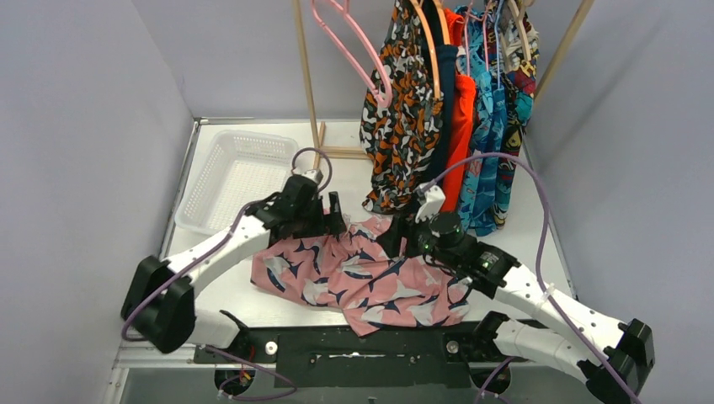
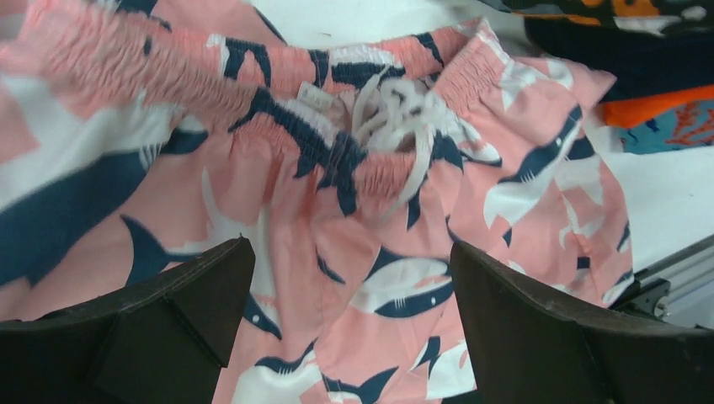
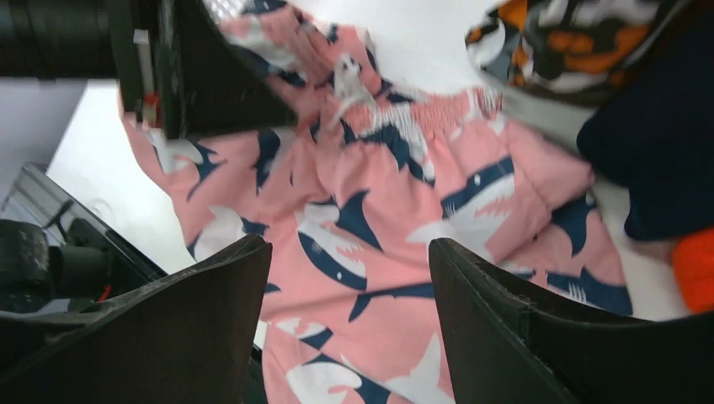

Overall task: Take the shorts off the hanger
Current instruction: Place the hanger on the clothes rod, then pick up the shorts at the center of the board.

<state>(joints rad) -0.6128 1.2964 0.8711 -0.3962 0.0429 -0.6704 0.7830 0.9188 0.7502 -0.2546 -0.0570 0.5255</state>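
The pink shorts (image 1: 362, 273) with navy-white sharks lie spread on the table between my two arms, off any hanger. Their waistband and white drawstring (image 2: 396, 109) face the rack. My left gripper (image 1: 331, 220) hovers over their left part, open, only cloth below the jaws (image 2: 349, 248). My right gripper (image 1: 396, 240) stands open just above the right part (image 3: 349, 244), holding nothing. Black orange-white shorts (image 1: 404, 109), navy (image 1: 444, 93), orange-red (image 1: 460, 109) and teal-blue patterned ones (image 1: 488, 126) hang on hangers behind.
A bare pink hanger (image 1: 358, 42) hangs at the left of the wooden rack (image 1: 305, 76). A white basket (image 1: 236, 172) stands at the back left. Grey walls close in both sides. The hanging shorts reach down near my right gripper.
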